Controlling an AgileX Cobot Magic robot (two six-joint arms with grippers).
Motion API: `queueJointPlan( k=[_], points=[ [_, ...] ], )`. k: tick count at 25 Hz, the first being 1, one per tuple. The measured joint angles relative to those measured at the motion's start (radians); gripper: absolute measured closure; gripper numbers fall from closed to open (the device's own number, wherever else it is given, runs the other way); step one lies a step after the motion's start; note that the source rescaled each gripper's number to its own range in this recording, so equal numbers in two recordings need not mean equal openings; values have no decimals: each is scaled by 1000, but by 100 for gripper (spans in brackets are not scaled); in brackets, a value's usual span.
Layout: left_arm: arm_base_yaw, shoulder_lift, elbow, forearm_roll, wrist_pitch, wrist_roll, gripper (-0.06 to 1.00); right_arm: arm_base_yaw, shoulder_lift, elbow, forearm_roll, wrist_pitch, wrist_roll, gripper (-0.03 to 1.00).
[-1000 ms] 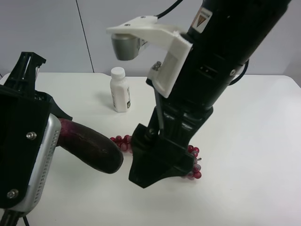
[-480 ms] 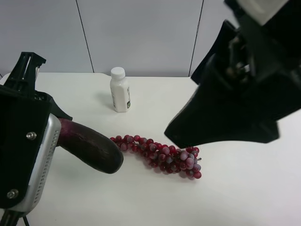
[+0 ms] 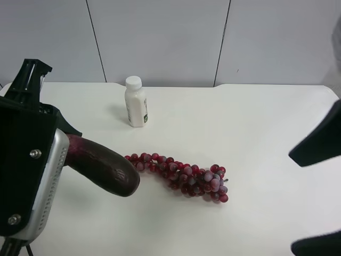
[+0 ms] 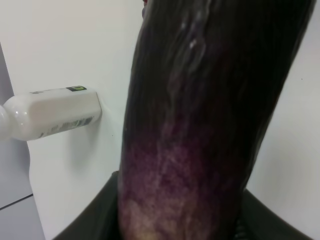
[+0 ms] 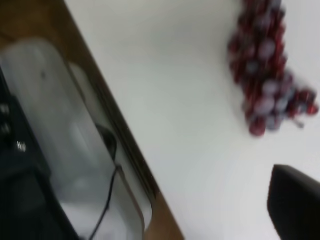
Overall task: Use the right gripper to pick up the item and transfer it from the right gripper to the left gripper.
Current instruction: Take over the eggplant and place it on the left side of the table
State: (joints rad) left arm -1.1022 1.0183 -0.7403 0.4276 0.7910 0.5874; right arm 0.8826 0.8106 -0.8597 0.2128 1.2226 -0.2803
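Note:
The item, a dark purple eggplant (image 3: 104, 168), sticks out sideways above the table. My left gripper (image 3: 61, 146), at the exterior high view's left, is shut on its paler end. The left wrist view is filled by the eggplant (image 4: 200, 115), with dark gripper parts at its base. My right gripper (image 3: 292, 201) shows only as two dark fingers (image 3: 319, 146) at that view's right edge, wide apart with nothing between them, well away from the eggplant. One blurred finger (image 5: 295, 200) shows in the right wrist view.
A bunch of red grapes (image 3: 184, 178) lies mid-table, also blurred in the right wrist view as grapes (image 5: 267, 65). A white bottle (image 3: 136, 102) stands at the back, seen too as the bottle (image 4: 50, 112). The table edge (image 5: 125, 140) runs beside grey equipment.
The right arm has swung from over the grapes, beside the eggplant's free end, away to the view's right edge. The left gripper and the eggplant have not moved.

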Motion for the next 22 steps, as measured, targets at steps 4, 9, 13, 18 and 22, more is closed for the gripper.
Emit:
queueJointPlan(
  k=[4,9,13,18,22],
  points=[
    [0,0,0,-4,0,0,93,1,-118,94,-25,5,2,-3],
    [0,0,0,-5,0,0,93,2,-274,202,-91,3,53,-3],
    [0,0,0,-6,0,0,93,2,-406,295,-133,-57,116,-3],
    [0,0,0,-7,0,0,93,2,-503,347,-169,-143,166,-3],
    [0,0,0,-7,0,0,93,2,-506,347,-176,-146,172,-3]
  ],
)
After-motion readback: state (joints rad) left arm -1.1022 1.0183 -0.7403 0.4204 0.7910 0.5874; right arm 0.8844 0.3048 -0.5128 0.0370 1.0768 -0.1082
